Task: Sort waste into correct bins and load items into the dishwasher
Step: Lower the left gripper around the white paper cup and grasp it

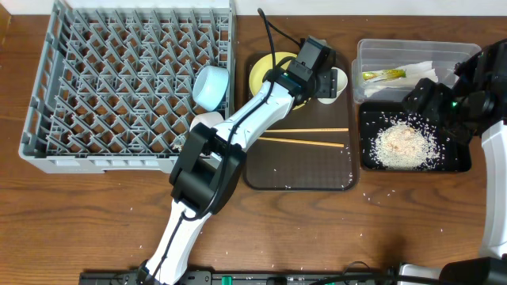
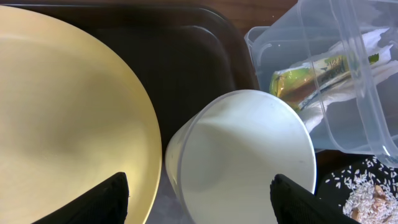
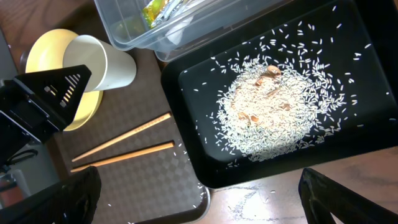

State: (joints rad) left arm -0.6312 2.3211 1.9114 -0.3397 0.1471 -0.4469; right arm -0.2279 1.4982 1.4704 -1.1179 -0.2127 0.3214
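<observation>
Where the overhead view looks down, the left gripper point(image 1: 326, 84) reaches over the far end of the brown tray point(image 1: 299, 170). Its jaws are parted over the left rim of the cup point(image 1: 341, 79), which stands just beside the plate point(image 1: 265, 73). The chopsticks point(image 1: 305, 135) lie across the same tray, nearer the robot. The right gripper point(image 1: 420, 101) hangs above the seam between the tub point(image 1: 412, 47) and the black tray point(image 1: 461, 162). The wrapper point(image 1: 384, 75) and napkins point(image 1: 420, 68) lie in the tub, and the rice point(image 1: 404, 145) is heaped in the black tray. A blue bowl point(image 1: 212, 85) sits at the right edge of the rack point(image 1: 119, 87).

From the left wrist, the two fingers point(image 2: 112, 200) show at the bottom, spread well apart, with the cup's left rim in the gap between them (whether either finger touches it cannot be told). The plate lies to the left and the tub is at upper right.

From the right wrist, its fingers point(image 3: 68, 199) sit in the bottom corners, spread wide and holding nothing. Beneath them is the black tray's near edge. The cup stands upright, and one left finger is in front of it.
</observation>
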